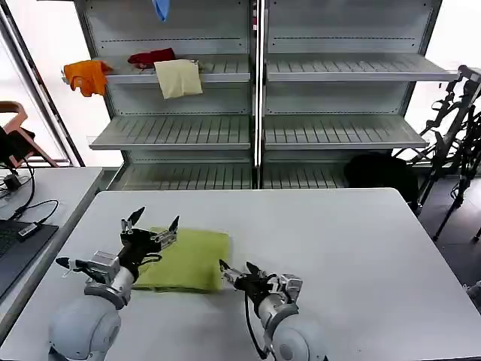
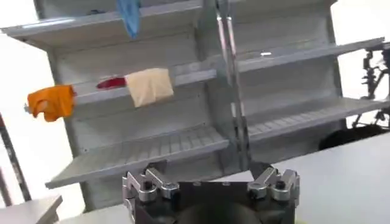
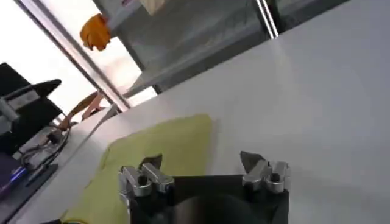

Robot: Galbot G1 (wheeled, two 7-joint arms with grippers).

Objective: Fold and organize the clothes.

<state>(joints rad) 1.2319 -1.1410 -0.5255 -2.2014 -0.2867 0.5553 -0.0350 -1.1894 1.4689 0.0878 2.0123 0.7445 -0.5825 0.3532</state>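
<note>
Nearest you, the right gripper (image 1: 240, 271) sits low over the white table (image 1: 361, 256), just beside the near right corner of the lime-green T-shirt (image 1: 188, 259). Its fingers stand apart and hold nothing; in the right wrist view the two fingertips (image 3: 152, 164) frame the shirt's edge with bare table between them.

The left gripper (image 1: 154, 222) hovers over the shirt's left part, tilted upward, fingers (image 2: 149, 182) spread and empty.

The T-shirt lies on the left half of the table as a compact, roughly rectangular bundle. Judge it as already folded; what remains is probably squaring it up or moving it.

Risks from here:
- If the right gripper closes at the corner, it may catch only the top layer and pull the fold open.
- If either gripper drags sideways, the soft fabric will likely bunch and skew the rectangle.
- If the left gripper descends at its current tilt, one fingertip can land first and crease the cloth.

Beyond the table, the shelving unit (image 1: 338, 131) serves as the only storage. Its upper left shelf carries an orange cloth (image 1: 86, 75), a red cloth (image 1: 150, 56) and a cream cloth (image 1: 179, 77) hanging over the edge; a blue cloth (image 1: 161, 7) hangs above. The remaining shelves hold nothing.
</note>
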